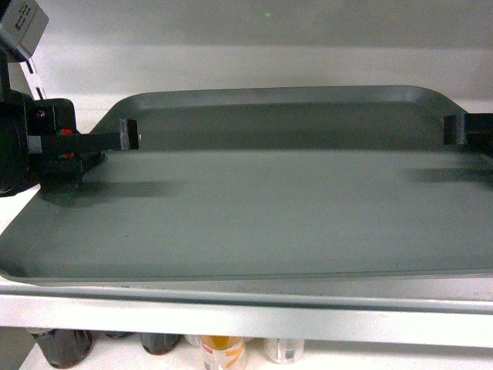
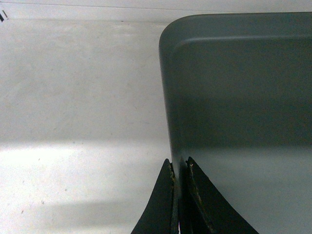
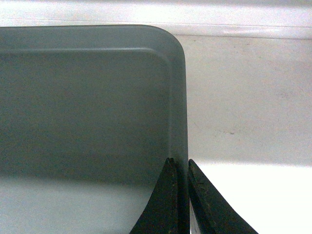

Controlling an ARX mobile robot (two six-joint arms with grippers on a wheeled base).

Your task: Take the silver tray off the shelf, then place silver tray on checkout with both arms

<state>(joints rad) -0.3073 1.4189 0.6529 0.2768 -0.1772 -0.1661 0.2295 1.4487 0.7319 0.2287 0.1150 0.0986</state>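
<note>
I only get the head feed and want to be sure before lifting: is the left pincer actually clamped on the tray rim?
Observer: Yes. In the left wrist view the left pincer has one finger on each side of the silver tray rim, closed on it.
Operator: And the right one? It is cut off at my edge.
Observer: The right pincer straddles the rim the same way, just below the tray's rounded far corner.
Operator: What lies outside the rim there?
Observer: Bare white shelf.

A plain matte grey-silver silver tray (image 1: 254,208) is shown on a white shelf (image 1: 231,316). The left gripper (image 1: 129,132) is black, with red marks.
</note>
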